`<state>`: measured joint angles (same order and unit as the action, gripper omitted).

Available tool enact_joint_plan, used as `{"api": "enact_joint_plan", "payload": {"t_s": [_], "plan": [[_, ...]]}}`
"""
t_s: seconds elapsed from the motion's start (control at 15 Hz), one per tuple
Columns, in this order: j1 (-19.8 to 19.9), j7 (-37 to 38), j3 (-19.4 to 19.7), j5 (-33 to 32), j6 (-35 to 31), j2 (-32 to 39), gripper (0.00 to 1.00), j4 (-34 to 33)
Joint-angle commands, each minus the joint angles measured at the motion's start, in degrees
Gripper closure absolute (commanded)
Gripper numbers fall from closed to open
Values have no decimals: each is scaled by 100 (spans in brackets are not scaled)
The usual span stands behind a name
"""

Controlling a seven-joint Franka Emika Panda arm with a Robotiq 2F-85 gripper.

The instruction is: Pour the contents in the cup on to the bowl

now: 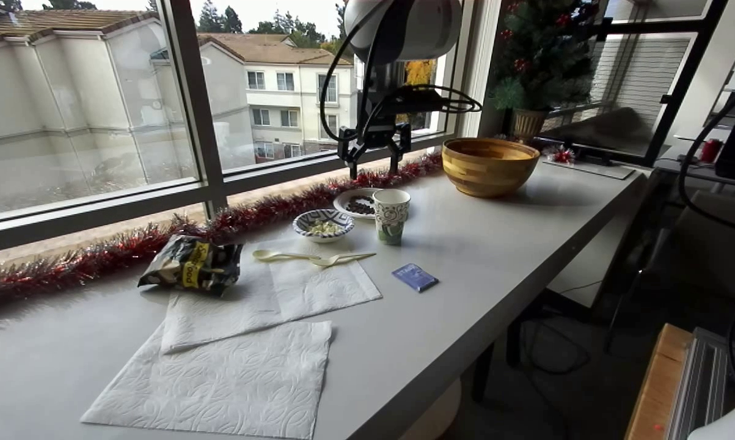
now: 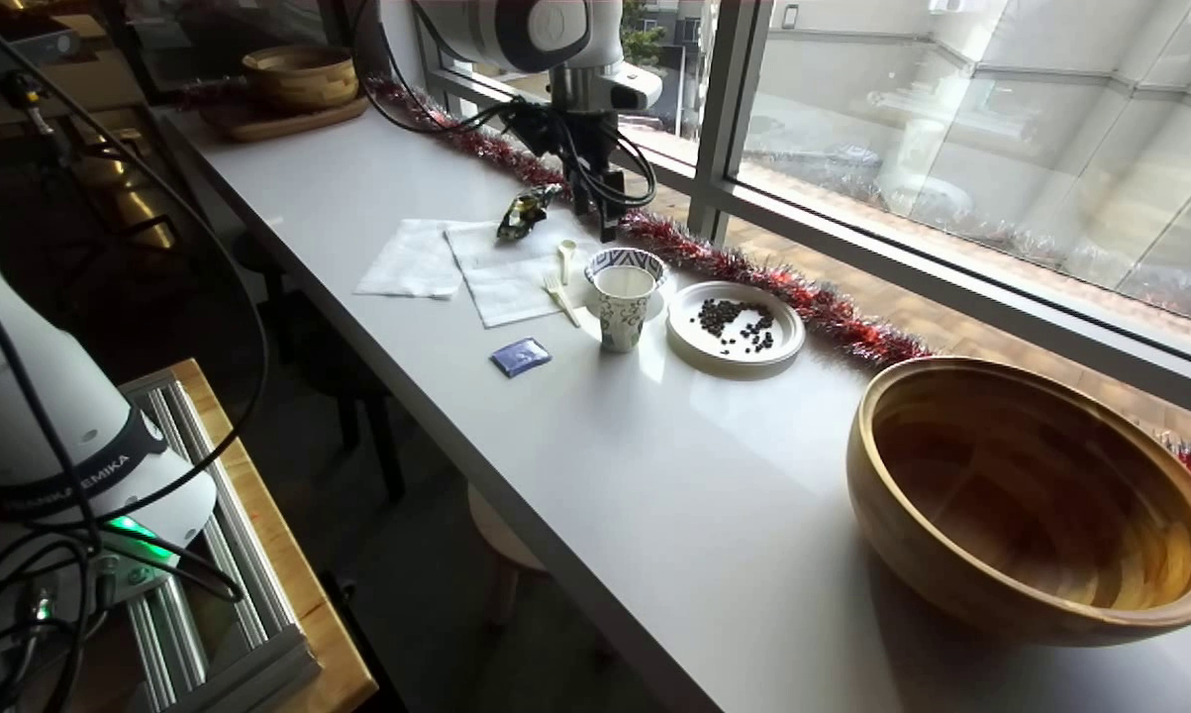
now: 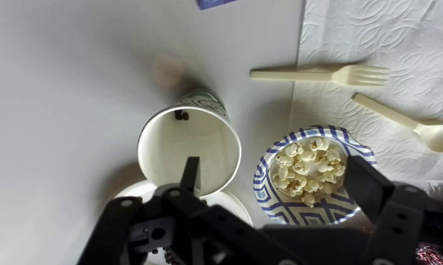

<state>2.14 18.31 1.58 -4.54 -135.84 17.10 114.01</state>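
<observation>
The cup (image 1: 391, 217) is a whitish-green paper cup with a swirl pattern, upright on the table in both exterior views (image 2: 622, 312). In the wrist view the cup (image 3: 192, 143) shows a couple of dark beans inside. The bowl (image 1: 490, 171) is the large wooden one, standing past the cup and plate; it looks bare inside in an exterior view (image 2: 1031, 495) and is out of the wrist view. My gripper (image 1: 374, 170) is open and empty, above the table and apart from the cup. In the wrist view (image 3: 273, 176), one finger overlaps the cup's opening.
A patterned paper bowl (image 3: 313, 176) of popcorn and a white plate (image 2: 739, 361) of dark beans stand close beside the cup. A fork (image 3: 317, 75), spoon (image 3: 412, 123), napkins (image 1: 233, 366), blue packet (image 1: 415, 277), snack bag (image 1: 193, 266) and tinsel (image 1: 251, 214) lie around.
</observation>
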Motion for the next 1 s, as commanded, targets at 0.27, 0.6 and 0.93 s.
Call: {"api": "enact_joint_plan", "payload": {"t_s": [0.27, 0.6, 0.93], "plan": [[-225, 77, 322, -25, -602, 765, 0, -320], [-278, 110, 406, 30, -713, 1018, 1, -390], [-344, 177, 502, -20, -859, 1185, 44, -417]]}}
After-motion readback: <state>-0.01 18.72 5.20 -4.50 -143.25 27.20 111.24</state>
